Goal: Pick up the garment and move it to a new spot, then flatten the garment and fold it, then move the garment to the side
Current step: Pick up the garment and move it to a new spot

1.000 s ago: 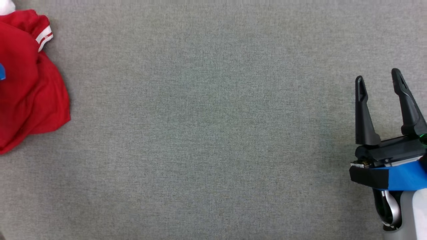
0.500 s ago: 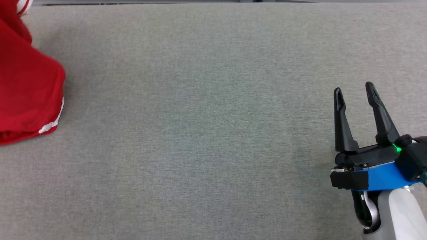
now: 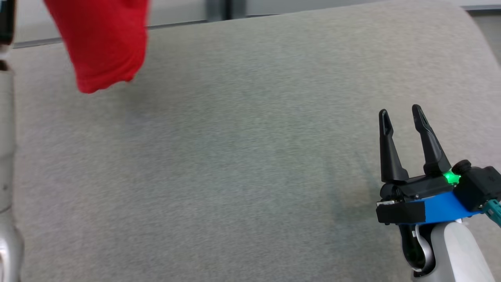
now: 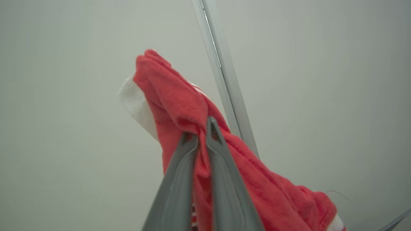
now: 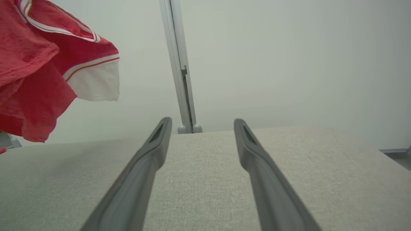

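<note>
The left gripper [image 4: 198, 127] is pinching a bunched fold of the red garment [image 4: 179, 102] between its two long fingers [image 4: 224, 179]. They are standing almost pressed together with cloth squeezed into the narrow gap, as the left wrist view is showing against a pale wall [image 4: 64, 96]. The arm is holding the cloth raised, so in the head view the garment is hanging as a blurred red mass over the far left part of the grey fabric-covered desk [image 3: 250, 164], its top running out of the picture. At the lower right of the head view the right gripper [image 3: 400, 110] is hovering low over the desk, well apart from the garment. Its dark fingers [image 3: 428, 145] are pointing away from the robot and standing wide apart with nothing between them. A green light [image 3: 451, 178] is glowing at its base above a blue band [image 3: 446, 207], and the pale forearm [image 3: 458, 250] is running off the bottom edge. In the right wrist view the garment is hanging at the upper left, showing a white panel and red-and-white striped trim, its left part cut off by the edge. A slim grey post [image 5: 179, 64] is rising behind the desk's far edge. Whether the garment's lowest fold is touching the desk is hard to make out. A pale metallic column [image 3: 6, 156] at the head view's left edge is being cropped too closely to identify.
</note>
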Robot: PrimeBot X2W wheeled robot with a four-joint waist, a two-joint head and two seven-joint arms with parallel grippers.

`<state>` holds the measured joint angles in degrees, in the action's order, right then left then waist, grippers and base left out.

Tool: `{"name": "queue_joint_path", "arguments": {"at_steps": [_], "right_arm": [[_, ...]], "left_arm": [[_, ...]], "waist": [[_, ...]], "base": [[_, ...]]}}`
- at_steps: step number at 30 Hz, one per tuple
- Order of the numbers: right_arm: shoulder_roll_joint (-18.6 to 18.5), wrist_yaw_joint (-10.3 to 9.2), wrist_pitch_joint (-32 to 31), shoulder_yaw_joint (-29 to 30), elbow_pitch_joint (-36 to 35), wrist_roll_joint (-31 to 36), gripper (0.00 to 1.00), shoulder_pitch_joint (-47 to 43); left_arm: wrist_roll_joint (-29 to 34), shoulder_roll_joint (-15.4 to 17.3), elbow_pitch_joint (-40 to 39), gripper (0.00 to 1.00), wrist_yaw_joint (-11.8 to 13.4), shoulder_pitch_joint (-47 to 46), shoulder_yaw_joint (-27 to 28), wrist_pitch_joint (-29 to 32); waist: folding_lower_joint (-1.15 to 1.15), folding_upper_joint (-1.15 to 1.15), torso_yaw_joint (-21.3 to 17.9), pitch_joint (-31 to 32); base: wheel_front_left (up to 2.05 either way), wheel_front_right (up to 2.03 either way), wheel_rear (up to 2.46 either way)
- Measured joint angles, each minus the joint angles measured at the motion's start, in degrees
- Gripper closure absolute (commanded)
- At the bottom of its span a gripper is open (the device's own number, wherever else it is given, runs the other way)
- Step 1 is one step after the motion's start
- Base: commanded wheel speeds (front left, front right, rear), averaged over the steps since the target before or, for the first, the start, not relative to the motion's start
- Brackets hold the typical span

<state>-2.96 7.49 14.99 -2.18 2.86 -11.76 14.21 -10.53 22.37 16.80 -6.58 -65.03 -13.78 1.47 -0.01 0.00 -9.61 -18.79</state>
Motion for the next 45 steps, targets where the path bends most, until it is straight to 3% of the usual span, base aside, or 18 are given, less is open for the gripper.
{"name": "queue_joint_path", "arguments": {"at_steps": [9, 15, 29, 38, 39, 40, 45], "right_arm": [[0.1, 0.00, 0.0, -2.0, 0.8, -4.3, 0.00, 0.8], [0.0, 0.00, 0.1, -1.8, 0.9, -5.1, 0.00, 0.8], [0.1, 0.00, 0.0, -1.6, 1.3, -4.0, 0.00, 0.6], [0.1, 0.00, 0.1, -2.0, 2.4, -3.0, 0.00, 0.2], [0.1, 0.00, 0.1, -2.1, 2.5, -2.9, 0.00, 0.2], [0.1, 0.00, 0.1, -2.0, 2.6, -2.9, 0.00, 0.1], [0.1, 0.00, 0.0, -2.3, 3.7, -2.1, 0.00, -0.4]], "left_arm": [[-0.8, -5.7, -3.6, 1.00, -0.4, -0.9, -6.9, 1.9], [-1.1, -8.1, -3.5, 1.00, -0.5, 2.2, -10.4, 0.9], [-4.6, -13.1, 2.5, 1.00, 1.5, 22.5, -16.0, -5.8], [-5.6, -15.8, 10.2, 1.00, 0.7, 33.6, -22.6, -9.6], [-5.6, -15.9, 10.7, 0.58, 0.7, 33.9, -22.8, -10.1], [-5.5, -16.0, 10.9, 0.00, 0.7, 34.1, -23.2, -10.8], [-5.0, -17.1, 9.6, 0.00, 2.4, 34.2, -23.1, -15.0]], "waist": [[0.00, 0.00, -9.0, 0.0], [0.00, 0.00, -12.1, 0.3], [0.00, 0.00, -8.0, 1.4], [0.01, 0.00, -5.3, 2.7], [0.01, 0.00, -5.0, 2.9], [0.01, 0.00, -4.7, 3.1], [0.00, 0.00, -3.0, 5.1]], "base": [[0.00, 0.00, 0.00], [0.00, 0.00, 0.00], [0.00, 0.00, 0.00], [0.00, 0.00, 0.00], [0.00, 0.00, 0.00], [0.00, 0.00, 0.00], [0.00, 0.00, 0.00]]}}
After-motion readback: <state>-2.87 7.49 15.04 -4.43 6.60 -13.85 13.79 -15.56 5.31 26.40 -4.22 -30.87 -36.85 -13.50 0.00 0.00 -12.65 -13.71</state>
